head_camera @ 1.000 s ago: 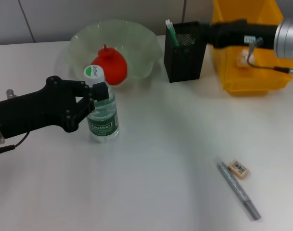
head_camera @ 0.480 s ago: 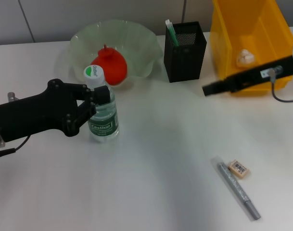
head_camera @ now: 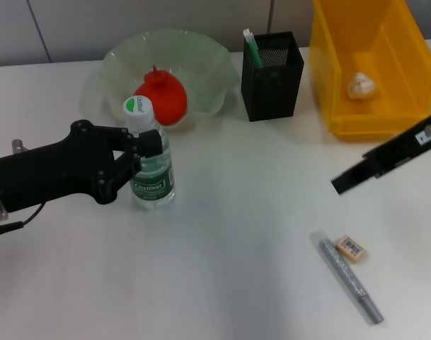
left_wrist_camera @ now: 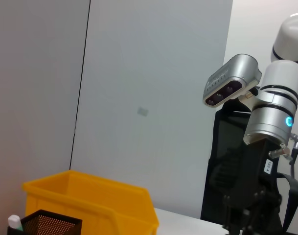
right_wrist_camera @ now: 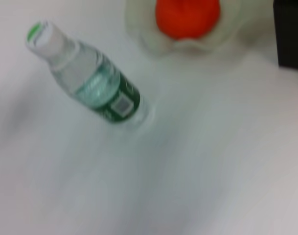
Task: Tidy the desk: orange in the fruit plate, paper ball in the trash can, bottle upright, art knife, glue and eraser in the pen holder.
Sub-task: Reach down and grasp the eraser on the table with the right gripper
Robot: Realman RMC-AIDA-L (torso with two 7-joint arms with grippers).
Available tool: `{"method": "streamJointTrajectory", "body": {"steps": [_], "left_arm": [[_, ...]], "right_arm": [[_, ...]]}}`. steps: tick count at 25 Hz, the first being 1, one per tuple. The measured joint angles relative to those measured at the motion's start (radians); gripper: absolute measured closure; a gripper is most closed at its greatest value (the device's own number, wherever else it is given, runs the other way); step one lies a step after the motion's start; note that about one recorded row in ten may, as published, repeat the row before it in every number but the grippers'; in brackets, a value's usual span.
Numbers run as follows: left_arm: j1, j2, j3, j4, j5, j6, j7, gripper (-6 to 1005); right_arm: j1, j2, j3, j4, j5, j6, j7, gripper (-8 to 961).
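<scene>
Diff vs earlier: right pincer [head_camera: 340,185] has pulled back from over the pen holder [head_camera: 273,65], passed in front of the trash can [head_camera: 371,106], and now hangs over the table [head_camera: 222,248] towards the near right, above and just beyond the eraser [head_camera: 352,248]. Only a dark bar end shows, so can't tell whether its fingers are apart or together. Left pincer [head_camera: 146,147] hasn't budged: stays by the bottle [head_camera: 150,159], one finger reaching to the neck under the cap; the other side of the grip is hidden, so can't tell if it's clamped. Bottle stands upright, same spot, just in front of the fruit plate [head_camera: 201,53]. Nothing else on the table has shifted.

Count:
- 1 orange [head_camera: 161,97], in the fruit plate.
- 1 fruit plate, far side of table, left of the pen holder.
- 1 paper ball [head_camera: 361,85], lying in the trash can.
- 1 trash can, far right, beside the pen holder.
- 1 pen holder, w/ a green-and-white stick [head_camera: 252,48] poking out at one corner.
- 1 bottle.
- 1 eraser, near right on the table, label up.
- 1 grey pen-shaped tool [head_camera: 349,279], lying diagonally just beside the eraser; touching or not, can't tell.

Right wrist view: bottle [right_wrist_camera: 85,85], orange [right_wrist_camera: 187,15] and plate rim, motion-blurred.
</scene>
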Motion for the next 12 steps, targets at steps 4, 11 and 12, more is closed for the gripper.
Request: {"method": "streamJointTrajectory", "body": {"steps": [4,11,12], "left_arm": [[0.0,-0.001,0.001,-0.029,0.001,0.0,0.01,977],[-0.006,-0.002,0.001,-0.04,0.003,-0.001,0.02,977],[-0.007,-0.002,0.001,-0.04,0.003,-0.001,0.021,977]], "right_arm": [[0.02,-0.004,-0.004,0.053,-0.052,-0.035,0.007,670],[0.034,-0.004,-0.012,0.138,-0.117,-0.012,-0.021,669],[0.037,-0.003,-0.013,0.147,-0.131,-0.009,-0.027,669]]}}
